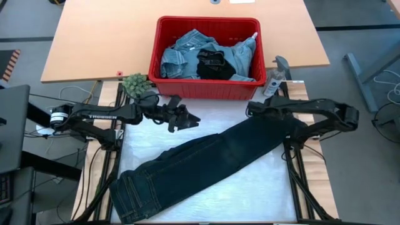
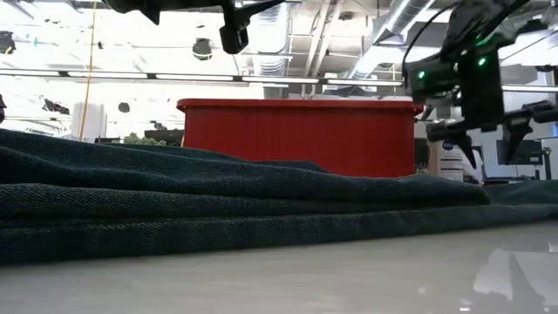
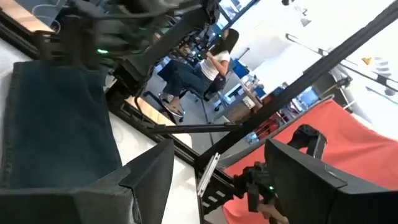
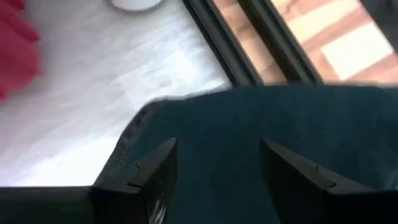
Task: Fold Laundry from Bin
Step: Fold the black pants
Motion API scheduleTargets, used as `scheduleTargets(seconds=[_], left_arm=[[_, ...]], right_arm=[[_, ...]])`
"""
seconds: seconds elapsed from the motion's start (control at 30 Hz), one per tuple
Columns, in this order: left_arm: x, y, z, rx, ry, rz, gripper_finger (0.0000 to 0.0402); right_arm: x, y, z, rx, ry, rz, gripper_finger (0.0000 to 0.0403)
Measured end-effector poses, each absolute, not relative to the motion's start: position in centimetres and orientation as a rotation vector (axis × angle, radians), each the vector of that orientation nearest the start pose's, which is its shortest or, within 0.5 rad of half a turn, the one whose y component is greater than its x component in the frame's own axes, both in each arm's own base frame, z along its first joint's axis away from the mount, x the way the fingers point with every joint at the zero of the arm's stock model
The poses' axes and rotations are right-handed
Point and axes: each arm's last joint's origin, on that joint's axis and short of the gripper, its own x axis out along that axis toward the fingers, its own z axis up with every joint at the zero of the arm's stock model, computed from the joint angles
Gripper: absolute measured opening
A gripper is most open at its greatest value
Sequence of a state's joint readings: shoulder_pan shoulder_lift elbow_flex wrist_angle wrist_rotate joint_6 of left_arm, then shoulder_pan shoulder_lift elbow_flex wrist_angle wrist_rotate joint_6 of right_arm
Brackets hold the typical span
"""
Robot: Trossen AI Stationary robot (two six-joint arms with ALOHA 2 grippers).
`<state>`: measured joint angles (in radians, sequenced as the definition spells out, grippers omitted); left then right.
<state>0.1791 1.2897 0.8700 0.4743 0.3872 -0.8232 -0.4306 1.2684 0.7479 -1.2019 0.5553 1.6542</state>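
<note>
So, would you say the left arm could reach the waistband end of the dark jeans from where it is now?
Probably yes. The left gripper hangs open above bare white table, and the dark jeans lie flat with nothing on them, the waistband near the table's front left.

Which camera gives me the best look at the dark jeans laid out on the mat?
The high view: the dark jeans lie there whole, stretched diagonally, waistband nearest the camera edge. The low view shows only stacked folds edge-on, the right wrist view one hem below its end effector, the left wrist view one end.
</note>
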Motion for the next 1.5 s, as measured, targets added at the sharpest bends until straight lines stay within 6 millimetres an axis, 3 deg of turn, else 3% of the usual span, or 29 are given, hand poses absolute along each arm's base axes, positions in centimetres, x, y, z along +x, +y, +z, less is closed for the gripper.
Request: scheduleTargets(seconds=[0.27, 0.47, 0.57, 0.63, 0.8, 1.0, 1.2, 1.3, 1.5], left_arm=[[28.6, 4.1, 31.5, -0.756, 0.048, -0.205, 0.0240], [28.6, 4.1, 31.6, -0.756, 0.047, -0.203, 0.0240], [28.6, 4.1, 31.5, -0.756, 0.046, -0.199, 0.0240], [28.6, 4.1, 31.5, -0.753, 0.041, -0.184, 0.0240], [28.7, 4.0, 30.6, -0.749, 0.130, -0.144, 0.0234], [28.1, 1.9, 26.5, -0.643, 0.513, -0.147, 0.0193], [29.6, 0.1, 23.8, -0.629, 0.537, -0.237, 0.0156], [30.8, -1.1, 23.2, -0.634, 0.523, -0.349, 0.0138], [32.1, -2.4, 21.9, -0.661, 0.504, -0.392, 0.0104]], right_arm=[[15.3, -11.5, 16.8, 1.057, 0.809, -1.930, 0.0249], [14.4, -10.9, 12.9, 1.174, 0.837, -1.909, 0.0249], [14.3, -10.0, 12.1, 1.196, 0.794, -1.905, 0.0237], [14.4, -9.5, 12.1, 1.181, 0.783, -1.899, 0.0200], [14.5, -8.9, 12.4, 1.136, 0.853, -1.813, 0.0034], [14.8, -8.6, 12.6, 1.110, 0.876, -1.775, 0.0026], [17.2, -8.5, 14.1, 1.140, 0.834, -1.661, 0.0026], [18.4, -8.4, 15.2, 1.124, 0.813, -1.603, 0.0026], [20.0, -7.3, 17.9, 1.057, 0.795, -1.572, 0.0026]])
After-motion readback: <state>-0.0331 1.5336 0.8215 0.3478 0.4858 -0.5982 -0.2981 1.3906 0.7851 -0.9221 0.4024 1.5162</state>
